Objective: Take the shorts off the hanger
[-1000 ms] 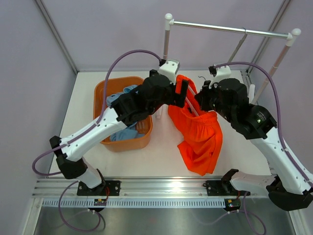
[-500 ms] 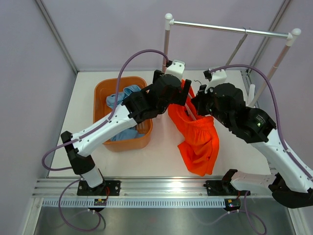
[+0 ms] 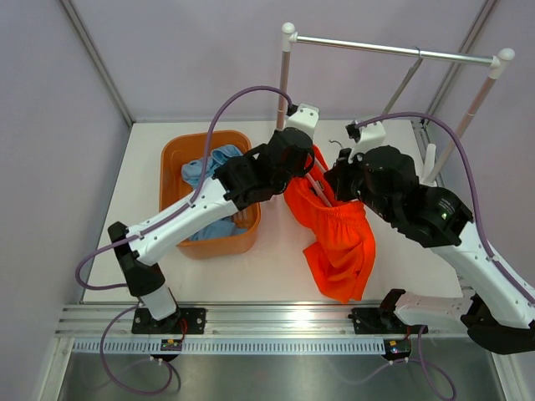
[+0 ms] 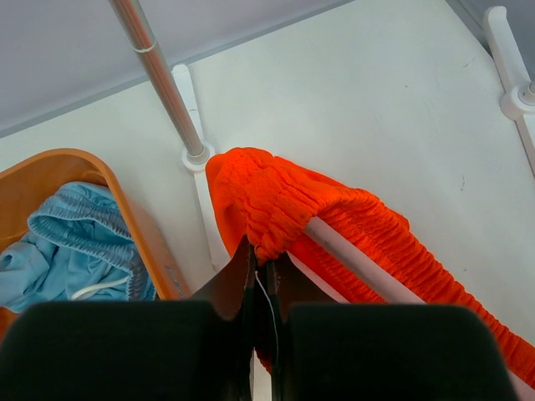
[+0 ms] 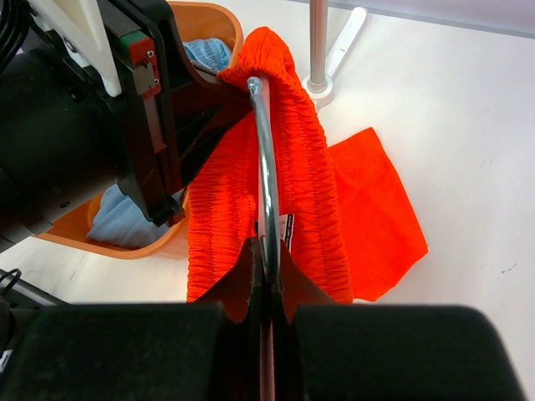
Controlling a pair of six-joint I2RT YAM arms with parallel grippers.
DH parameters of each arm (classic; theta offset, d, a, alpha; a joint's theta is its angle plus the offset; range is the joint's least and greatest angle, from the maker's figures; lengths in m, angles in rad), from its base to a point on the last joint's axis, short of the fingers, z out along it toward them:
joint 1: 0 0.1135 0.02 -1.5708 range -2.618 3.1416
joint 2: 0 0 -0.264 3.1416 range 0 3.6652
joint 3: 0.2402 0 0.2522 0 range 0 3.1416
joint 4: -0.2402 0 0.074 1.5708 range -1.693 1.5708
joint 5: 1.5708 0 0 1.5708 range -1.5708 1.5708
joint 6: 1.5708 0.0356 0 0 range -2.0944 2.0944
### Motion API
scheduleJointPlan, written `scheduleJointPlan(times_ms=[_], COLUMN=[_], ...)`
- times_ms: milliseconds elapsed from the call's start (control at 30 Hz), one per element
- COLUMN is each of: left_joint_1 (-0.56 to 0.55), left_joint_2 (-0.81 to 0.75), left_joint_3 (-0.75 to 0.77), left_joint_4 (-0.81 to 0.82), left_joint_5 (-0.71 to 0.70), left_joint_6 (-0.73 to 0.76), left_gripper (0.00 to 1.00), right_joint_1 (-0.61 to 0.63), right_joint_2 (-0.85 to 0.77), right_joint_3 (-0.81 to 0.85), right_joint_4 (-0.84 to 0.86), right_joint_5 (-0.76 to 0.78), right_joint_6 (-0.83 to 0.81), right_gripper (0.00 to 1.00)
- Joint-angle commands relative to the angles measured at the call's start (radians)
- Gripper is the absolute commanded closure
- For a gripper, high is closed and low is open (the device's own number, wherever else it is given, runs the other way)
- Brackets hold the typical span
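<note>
The orange shorts [image 3: 338, 242] hang by their waistband over a metal hanger [image 5: 263, 159], with the legs trailing down onto the table. My right gripper [image 5: 267, 251] is shut on the hanger's bar, holding it above the table. My left gripper [image 4: 261, 255] is shut on the bunched waistband end of the orange shorts [image 4: 276, 205], right where the hanger's bar [image 4: 359, 263] comes out of the fabric. In the top view the two grippers meet over the shorts, left gripper [image 3: 311, 171] beside right gripper [image 3: 334, 188]. The light blue shorts [image 3: 209, 167] lie in the basket.
An orange basket [image 3: 175, 159] stands left of the shorts, close under my left arm. A clothes rack with a metal rail [image 3: 393, 50] spans the back right; one post [image 4: 159, 79] and its white foot stand just behind the shorts.
My left gripper moved in to the waistband end and went from open to shut on it. The right gripper kept its hold on the hanger and shifted slightly left.
</note>
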Motion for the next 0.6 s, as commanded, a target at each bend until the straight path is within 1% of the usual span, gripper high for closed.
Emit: scheduleJointPlan(times_ms=[0,167,300,467,567], left_joint_1=[0.012,0.123,0.196,0.219,0.237], left_joint_2=[-0.063,-0.030,-0.017,0.028,0.055], left_joint_3=[-0.007,0.059,0.056,0.061,0.072], left_joint_4=[0.070,0.015,0.039,0.079,0.089], left_joint_5=[-0.058,-0.018,0.029,0.078,0.113], left_joint_6=[0.020,0.008,0.003,0.037,0.038], left_gripper=[1.00,1.00,1.00,1.00,1.00], right_joint_1=[0.014,0.017,0.017,0.017,0.021], right_joint_2=[-0.037,-0.083,-0.106,-0.135,-0.139], right_joint_3=[0.005,-0.010,-0.002,-0.014,0.001], right_joint_4=[0.040,0.039,0.023,0.049,0.040], right_joint_5=[0.027,-0.023,-0.039,-0.100,-0.093], right_joint_6=[0.018,0.015,0.004,-0.004,0.001], right_gripper=[1.00,1.00,1.00,1.00,1.00])
